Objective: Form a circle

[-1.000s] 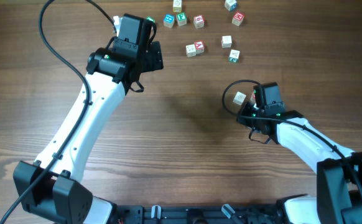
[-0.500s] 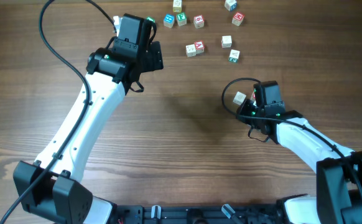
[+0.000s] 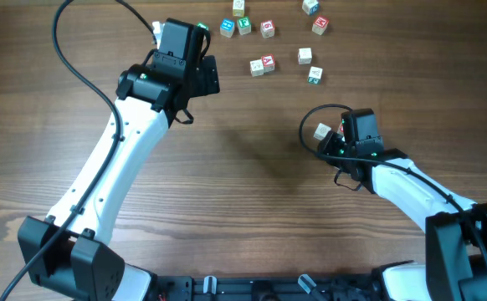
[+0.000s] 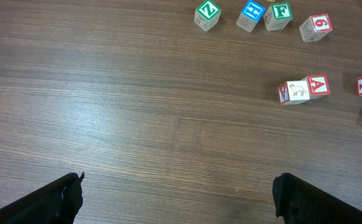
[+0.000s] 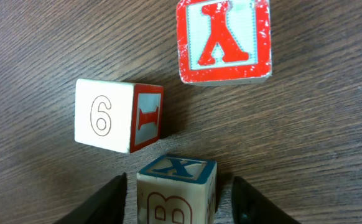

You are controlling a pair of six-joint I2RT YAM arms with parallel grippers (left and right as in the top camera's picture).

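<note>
Bright even light, soft shadows, faint sheen on the table (image 4: 106, 118).

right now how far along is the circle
Done: three cubes sit clustered, the red-faced cube, the 6 cube and the blue-topped cube. In hand: nothing; the right jaws stand open either side of the last. To do: no ring yet; scattered cubes lie apart.

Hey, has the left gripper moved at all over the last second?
No. In the overhead view the left gripper sits in the same spot, just left of the cube pair, with its jaws wide open.
</note>
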